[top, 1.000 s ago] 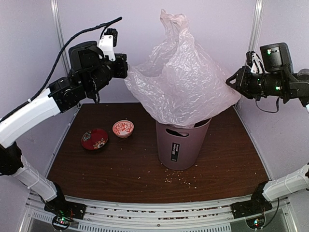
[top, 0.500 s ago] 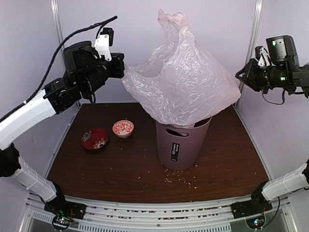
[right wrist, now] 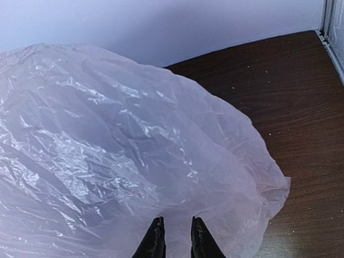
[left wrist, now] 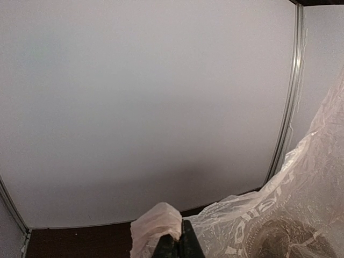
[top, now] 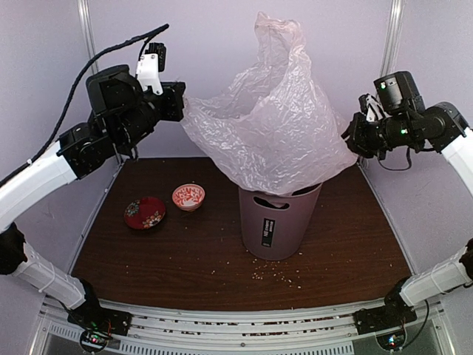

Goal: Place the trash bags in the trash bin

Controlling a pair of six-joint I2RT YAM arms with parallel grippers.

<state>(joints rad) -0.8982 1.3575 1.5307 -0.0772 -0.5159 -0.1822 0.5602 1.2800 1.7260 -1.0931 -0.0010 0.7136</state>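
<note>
Though lifted high and spread wide, not yet in the bin. Underneath everything, a dark wood-grain tabletop (top: 148,255). Above it, the trash bag (top: 273,133), ballooned open, with only its lowest folds dipping into the mouth of the trash bin (top: 279,222) and most of the film well above the rim. Probably held up this way to keep the bag open over the bin, ready to be lowered in as a liner.

Bin upright near the middle of the tabletop, handle slot toward the camera, between the two arms and so likely within reach of both.

Left tool (top: 181,102) high at the bag's left edge, pressed together on a bunched corner of film, with plastic gathered at the fingers (left wrist: 189,244). Right tool (top: 349,138) at the bag's right flank, tips a narrow gap apart with film right at them in the right wrist view. Cannot tell whether pinching any of it or merely touching.

Left of the bin and apart from it, a dark red dish (top: 145,212) and a smaller red-and-white bowl (top: 188,197), seemingly no part of the job.

Black label (top: 267,233) on the bin's side, white marks too small to read. Faint pale lettering (left wrist: 252,212) on the bag, crumpled and not legible. Crumbs (top: 277,275) scattered before the bin.
</note>
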